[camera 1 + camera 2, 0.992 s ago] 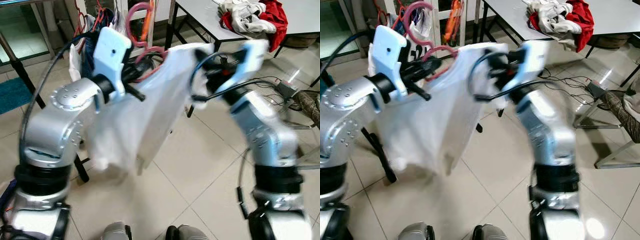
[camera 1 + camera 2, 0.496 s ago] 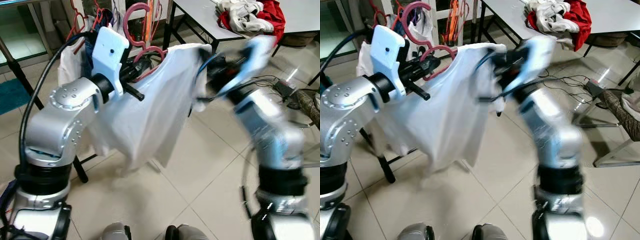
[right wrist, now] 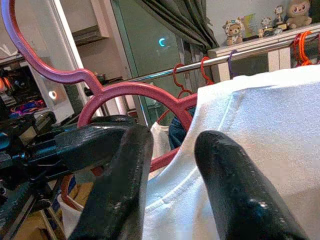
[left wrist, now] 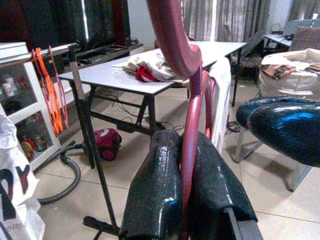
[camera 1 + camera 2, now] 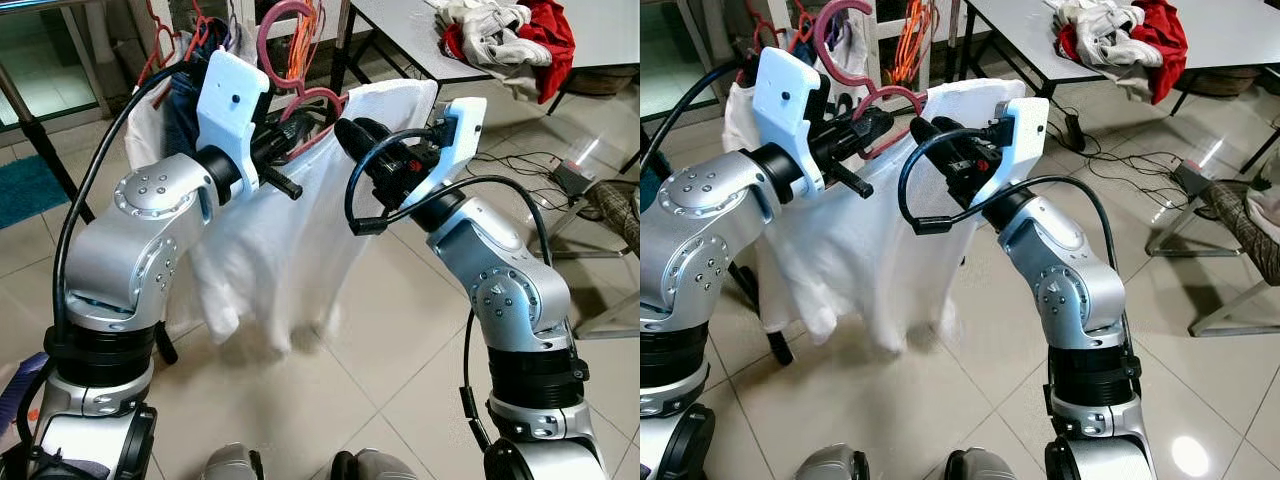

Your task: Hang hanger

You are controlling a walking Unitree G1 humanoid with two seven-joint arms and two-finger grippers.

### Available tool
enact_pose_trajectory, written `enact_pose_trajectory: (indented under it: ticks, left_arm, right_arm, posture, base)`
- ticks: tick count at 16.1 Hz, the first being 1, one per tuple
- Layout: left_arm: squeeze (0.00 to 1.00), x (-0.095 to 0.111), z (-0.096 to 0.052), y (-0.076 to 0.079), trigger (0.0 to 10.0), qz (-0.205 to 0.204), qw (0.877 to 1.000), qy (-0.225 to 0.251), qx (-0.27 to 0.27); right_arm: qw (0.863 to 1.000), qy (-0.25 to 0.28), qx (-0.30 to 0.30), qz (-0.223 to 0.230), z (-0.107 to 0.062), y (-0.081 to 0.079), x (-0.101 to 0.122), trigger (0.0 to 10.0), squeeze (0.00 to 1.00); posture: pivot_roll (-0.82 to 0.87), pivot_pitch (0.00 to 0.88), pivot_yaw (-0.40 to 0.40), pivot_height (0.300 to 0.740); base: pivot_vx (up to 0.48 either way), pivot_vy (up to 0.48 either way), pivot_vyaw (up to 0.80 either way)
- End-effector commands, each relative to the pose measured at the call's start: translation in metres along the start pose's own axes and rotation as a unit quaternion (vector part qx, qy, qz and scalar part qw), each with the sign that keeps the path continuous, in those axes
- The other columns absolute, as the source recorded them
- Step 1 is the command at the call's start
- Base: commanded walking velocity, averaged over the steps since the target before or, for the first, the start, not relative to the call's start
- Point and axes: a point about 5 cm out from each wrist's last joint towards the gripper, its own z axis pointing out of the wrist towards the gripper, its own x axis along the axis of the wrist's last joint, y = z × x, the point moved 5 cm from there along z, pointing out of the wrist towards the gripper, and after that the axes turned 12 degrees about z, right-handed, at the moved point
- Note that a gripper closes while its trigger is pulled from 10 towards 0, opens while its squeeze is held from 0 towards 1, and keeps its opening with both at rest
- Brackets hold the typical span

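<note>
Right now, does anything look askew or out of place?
Yes. The white shirt sits lopsided on the pink hanger, bunched low on the left pincer's side. Also, crumpled clothes lie heaped on the table.

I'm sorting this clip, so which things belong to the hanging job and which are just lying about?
Job:
pink plastic hanger, clamped in left gripper
white T-shirt on it
right gripper, open
metal clothes rail

Lying about:
heap of red and white clothes on white table

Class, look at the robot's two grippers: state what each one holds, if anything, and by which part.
The left gripper is shut on the pink hanger, clamping the left side of its frame below the neck. The right gripper is open at the white shirt's collar, holding nothing.
</note>
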Motion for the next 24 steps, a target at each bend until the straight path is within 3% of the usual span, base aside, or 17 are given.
enact_pose_trajectory:
  ticks: [1, 2, 3, 9, 10, 11, 12, 21, 22, 23, 24]
  left_arm:
    - [0.00, 0.018, 0.001, 0.006, 10.0, 0.009, 0.999, 0.032, -0.016]
    - [0.00, 0.018, 0.001, 0.007, 10.0, 0.009, 0.999, 0.033, -0.017]
    - [0.00, 0.019, 0.000, 0.010, 10.0, 0.011, 0.999, 0.035, -0.028]
    - [0.00, 0.022, 0.000, 0.015, 10.0, 0.002, 0.998, 0.044, -0.044]
    - [0.00, 0.025, -0.002, 0.016, 10.0, -0.003, 0.997, 0.050, -0.050]
    - [0.00, 0.025, -0.002, 0.016, 10.0, -0.002, 0.997, 0.050, -0.051]
    - [0.00, 0.024, -0.002, 0.015, 10.0, -0.001, 0.998, 0.048, -0.048]
    - [0.00, 0.019, -0.003, 0.003, 10.0, 0.005, 0.999, 0.037, -0.020]
    - [0.00, 0.018, -0.003, 0.002, 10.0, 0.006, 0.999, 0.035, -0.018]
    - [0.00, 0.017, -0.003, 0.000, 10.0, 0.008, 0.999, 0.033, -0.013]
    - [0.00, 0.017, -0.003, -0.002, 10.0, 0.009, 0.999, 0.031, -0.008]
  right_arm:
    - [1.000, 0.009, -0.005, -0.021, 0.003, 0.000, 0.008, 10.0, 1.00]
    - [0.999, 0.010, -0.012, -0.031, 0.004, 0.002, 0.009, 10.0, 1.00]
    - [0.999, 0.013, -0.018, -0.030, 0.006, 0.004, 0.011, 10.0, 0.00]
    - [0.999, 0.024, -0.031, -0.022, 0.007, 0.011, 0.015, 10.0, 0.00]
    - [0.999, 0.033, -0.032, -0.010, 0.007, 0.013, 0.018, 2.9, 0.00]
    - [0.999, 0.034, -0.033, -0.009, 0.007, 0.013, 0.018, 2.9, 0.00]
    - [0.999, 0.037, -0.030, -0.005, 0.006, 0.013, 0.020, 0.0, 0.00]
    - [0.998, 0.047, -0.033, -0.007, 0.003, 0.016, 0.024, 0.0, 0.00]
    - [0.998, 0.048, -0.038, -0.012, 0.002, 0.018, 0.025, 0.8, 0.00]
    - [0.997, 0.053, -0.049, -0.023, 0.001, 0.021, 0.028, 3.5, 0.00]
    - [0.996, 0.058, -0.060, -0.041, -0.001, 0.024, 0.031, 4.8, 0.00]
  posture:
    - [0.00, 0.047, -0.077, 0.740]
    - [0.00, 0.047, -0.077, 0.740]
    - [0.00, 0.048, -0.078, 0.740]
    - [0.00, 0.052, -0.078, 0.740]
    - [0.00, 0.052, -0.079, 0.740]
    - [0.00, 0.052, -0.079, 0.740]
    - [0.00, 0.050, -0.078, 0.740]
    - [0.00, 0.035, -0.076, 0.740]
    - [0.00, 0.033, -0.075, 0.740]
    - [0.00, 0.030, -0.075, 0.740]
    - [0.00, 0.027, -0.076, 0.740]
  base:
    - [0.000, 0.000, 0.00]
    - [0.000, 0.000, 0.00]
    - [0.000, 0.000, 0.00]
    - [0.000, 0.000, 0.00]
    - [0.000, 0.000, 0.00]
    - [0.000, 0.000, 0.00]
    - [0.000, 0.000, 0.00]
    - [0.000, 0.000, 0.00]
    - [0.000, 0.000, 0.00]
    - [0.000, 0.000, 0.00]
    - [0.000, 0.000, 0.00]
